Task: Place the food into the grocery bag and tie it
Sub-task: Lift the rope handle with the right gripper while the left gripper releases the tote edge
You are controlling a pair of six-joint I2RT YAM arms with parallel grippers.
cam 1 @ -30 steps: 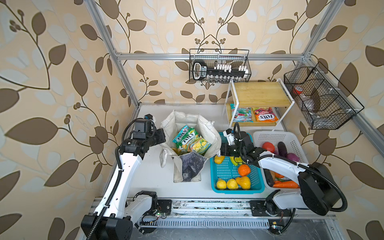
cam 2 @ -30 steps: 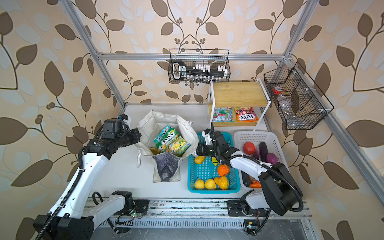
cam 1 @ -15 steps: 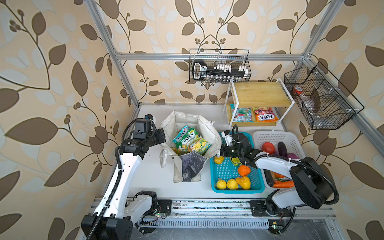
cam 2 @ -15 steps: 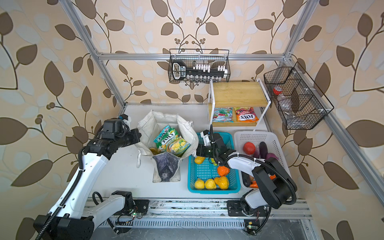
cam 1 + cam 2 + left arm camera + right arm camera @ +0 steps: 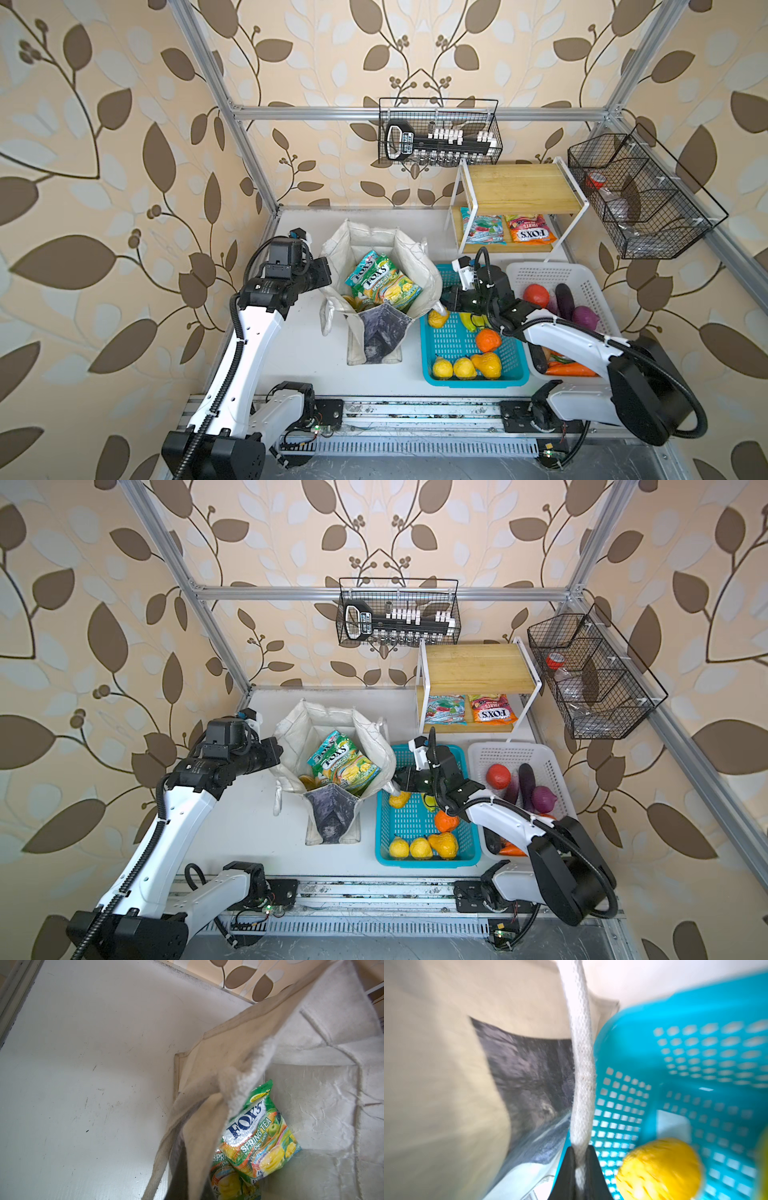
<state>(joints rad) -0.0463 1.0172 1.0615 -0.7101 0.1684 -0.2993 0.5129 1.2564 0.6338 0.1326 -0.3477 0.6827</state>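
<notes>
The grocery bag (image 5: 376, 245) (image 5: 328, 721) stands open mid-table, with yellow-green snack packets (image 5: 384, 284) (image 5: 259, 1132) and a yellow fruit inside. My left gripper (image 5: 328, 270) (image 5: 279, 748) is at the bag's left rim; its fingers are hidden, and the fabric (image 5: 207, 1126) runs up to the wrist camera. My right gripper (image 5: 442, 301) (image 5: 579, 1150) is shut on the bag's pale strap handle (image 5: 581, 1053) at its right side, over the turquoise basket's far-left part. A lemon (image 5: 438, 318) (image 5: 658, 1167) lies just beside it. A teal-red packet (image 5: 482, 230) lies on the shelf.
The turquoise basket (image 5: 473, 381) holds bananas (image 5: 473, 320), an orange (image 5: 488, 340) and yellow fruit (image 5: 453, 368). A white basket (image 5: 552, 270) of vegetables stands to its right. The orange FOX'S packet (image 5: 530, 230) lies under the wooden shelf (image 5: 519, 187). Wire baskets (image 5: 440, 133) hang on the walls.
My right gripper stayed close to the bag's right side and closed on the strap handle. The left arm has stayed put.
</notes>
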